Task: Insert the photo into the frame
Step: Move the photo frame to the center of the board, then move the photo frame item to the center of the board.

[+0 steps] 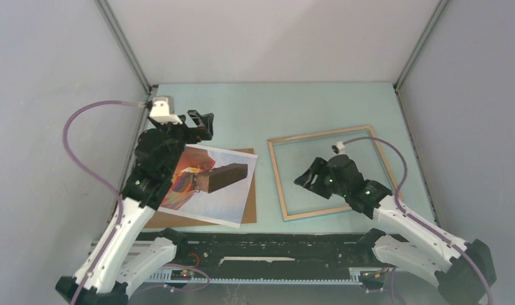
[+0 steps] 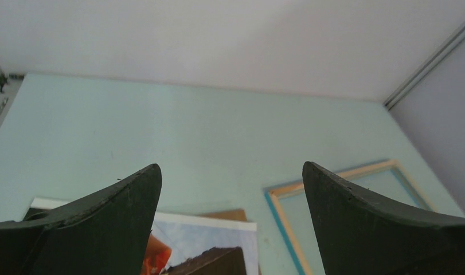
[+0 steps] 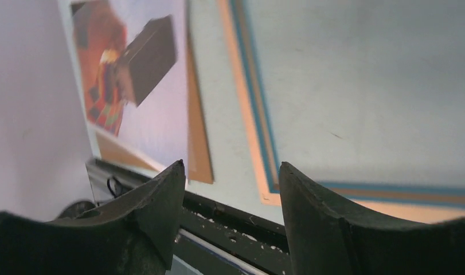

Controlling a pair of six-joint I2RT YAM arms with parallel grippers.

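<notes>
The photo (image 1: pixel 226 190), a white-bordered print with an orange-red pattern and a dark brown block, lies flat at the left on a brown backing board (image 1: pixel 249 206). It also shows in the left wrist view (image 2: pixel 213 235) and the right wrist view (image 3: pixel 161 114). The frame (image 1: pixel 277 181) lies flat at the right, light wood up, with a blue inner edge (image 3: pixel 247 103), and nothing lies inside it. My left gripper (image 1: pixel 202 125) is open and empty above the photo's far edge (image 2: pixel 231 166). My right gripper (image 1: pixel 307 178) is open and empty over the frame's near left part (image 3: pixel 231 165).
The backing board sticks out beyond the photo's right and near sides (image 3: pixel 198 143). A black rail (image 3: pixel 235 220) runs along the table's near edge. Grey walls enclose the pale green table (image 1: pixel 305 108) on three sides.
</notes>
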